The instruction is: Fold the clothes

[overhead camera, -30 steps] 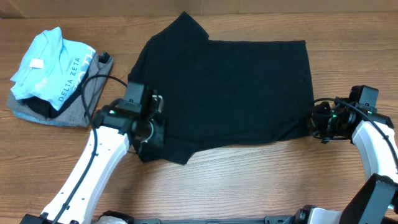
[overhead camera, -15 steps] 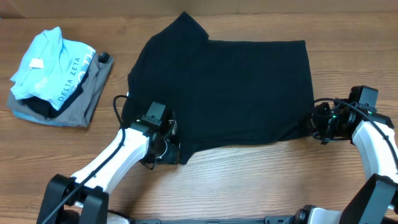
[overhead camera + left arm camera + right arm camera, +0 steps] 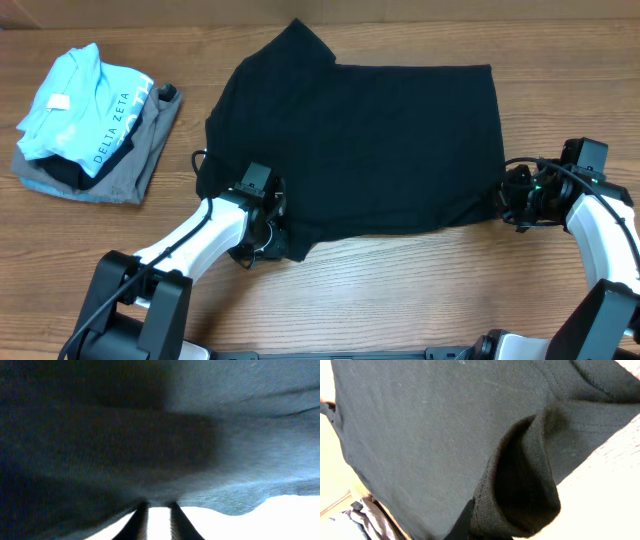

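The black T-shirt lies spread flat across the middle of the table, one sleeve pointing to the far side. My left gripper sits at the shirt's near-left corner. In the left wrist view its narrow-set fingers run up into the hem of the dark cloth, still closing on it. My right gripper is at the shirt's right edge, shut on a rolled fold of the hem; only one dark finger shows beneath the cloth.
At the far left a light blue shirt lettered DELTA ZETA lies on a grey folded garment. Bare wooden table runs along the near side between the two arms.
My left arm slid from the shirt's left side down to its near-left corner, and its jaws narrowed slightly at the hem. The right arm and the shirt's shape have not changed.
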### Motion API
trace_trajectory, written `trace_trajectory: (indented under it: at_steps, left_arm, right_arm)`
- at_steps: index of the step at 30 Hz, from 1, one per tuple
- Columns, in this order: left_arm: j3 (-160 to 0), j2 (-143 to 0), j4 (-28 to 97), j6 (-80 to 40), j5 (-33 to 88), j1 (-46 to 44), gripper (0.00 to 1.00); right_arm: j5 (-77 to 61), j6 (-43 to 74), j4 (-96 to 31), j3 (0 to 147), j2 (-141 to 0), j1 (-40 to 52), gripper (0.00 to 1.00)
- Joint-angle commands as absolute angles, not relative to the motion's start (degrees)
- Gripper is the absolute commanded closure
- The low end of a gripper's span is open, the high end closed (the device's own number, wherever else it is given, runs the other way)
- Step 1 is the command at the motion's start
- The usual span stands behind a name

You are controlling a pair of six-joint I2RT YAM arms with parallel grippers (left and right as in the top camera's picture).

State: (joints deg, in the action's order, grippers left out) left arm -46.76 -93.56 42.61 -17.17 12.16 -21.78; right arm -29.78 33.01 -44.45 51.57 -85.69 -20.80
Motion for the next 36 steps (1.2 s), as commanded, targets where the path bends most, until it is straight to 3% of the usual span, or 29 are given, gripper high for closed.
trace_trajectory:
  at_steps: [1,9,11,14,20,28,36]
  left_arm:
    - [-46.50,-95.02,43.53,-17.15,13.26,-22.20,0.96]
    - [-47.99,-94.35,48.42,-17.17,15.20,-22.11,0.96]
    - [-48.21,-93.95,47.92,-17.15,17.15,-22.11,0.79]
    - [-48.23,-93.78,46.11,-16.05,20.73,-22.46,0.65]
    - [-48.27,-93.14,42.74,-9.74,22.35,-25.10,0.66]
    - [-48.56,-92.05,41.89,-7.03,13.78,-32.86,0.64]
    - [-50.76,-92.05,42.98,-9.50,-5.41,-42.19,0.61]
  right_arm:
    - [-29.65,33.23,-44.49,51.81,-85.60,-20.58,0.96]
    - [-29.63,33.06,-44.53,51.81,-85.60,-20.58,0.96]
    - [-29.65,33.06,-44.66,51.81,-85.60,-20.58,0.96]
    - [-29.65,33.06,-44.66,51.81,-85.60,-20.58,0.96]
    - [-29.61,33.04,-44.64,51.81,-85.60,-20.58,0.96]
    - [-29.61,33.04,-44.66,51.81,-85.60,-20.58,0.96]
    - [-29.43,33.04,-44.66,51.81,-85.60,-20.58,0.96]
